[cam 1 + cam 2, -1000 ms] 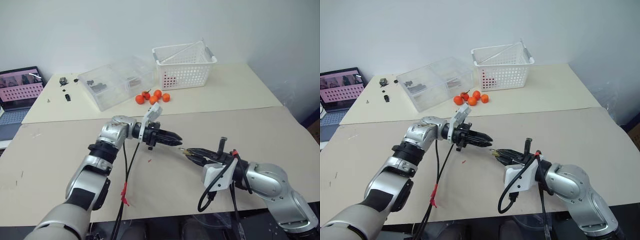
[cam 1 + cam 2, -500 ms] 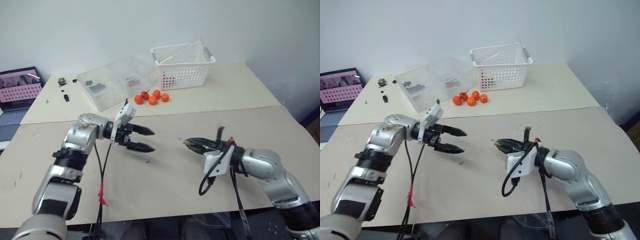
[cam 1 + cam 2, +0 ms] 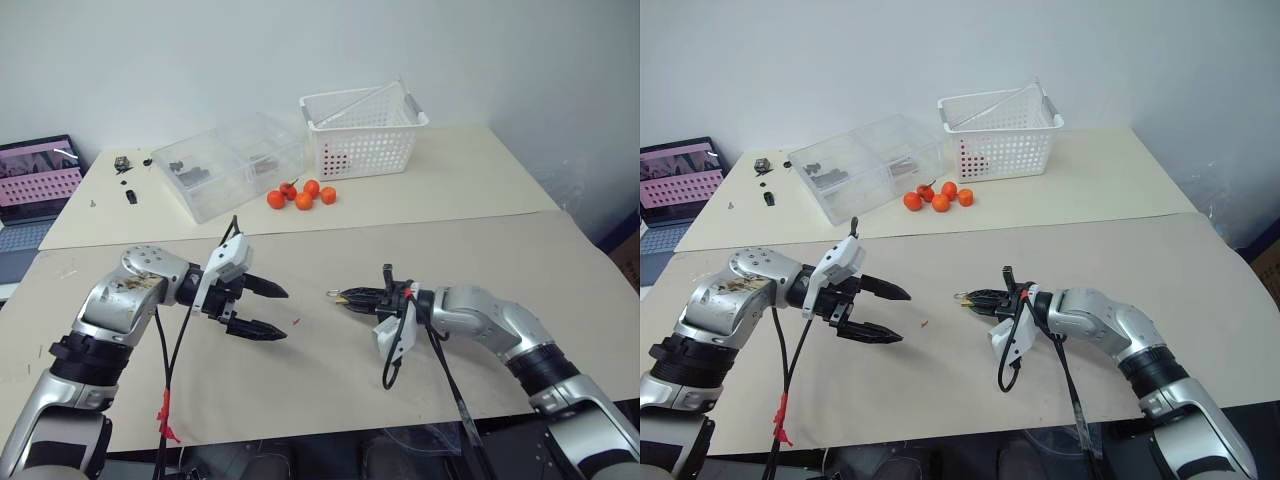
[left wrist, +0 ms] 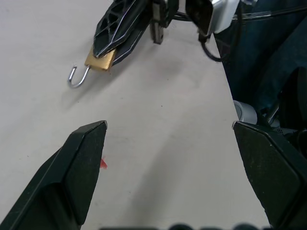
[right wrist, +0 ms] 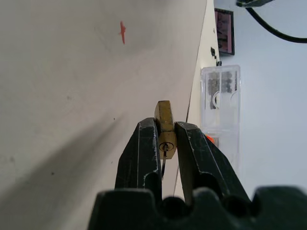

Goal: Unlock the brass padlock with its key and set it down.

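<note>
Padlock work looked mostly done: the small yellow-brass padlock, its silvery shackle swung open, sat pinched in the right gripper above the beige table. Left gripper gaped empty. Setting down remained.

Left pincer gapes wide at lower left; right pincer, centre frame, pinches the brass padlock above the tabletop.

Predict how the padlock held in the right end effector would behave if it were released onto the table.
The padlock looks like solid brass, so probably heavy for its size and rigid. Its flat, blocky body should land and stay put rather than roll. The open shackle hangs out sideways, so it may swing or catch on things.
</note>
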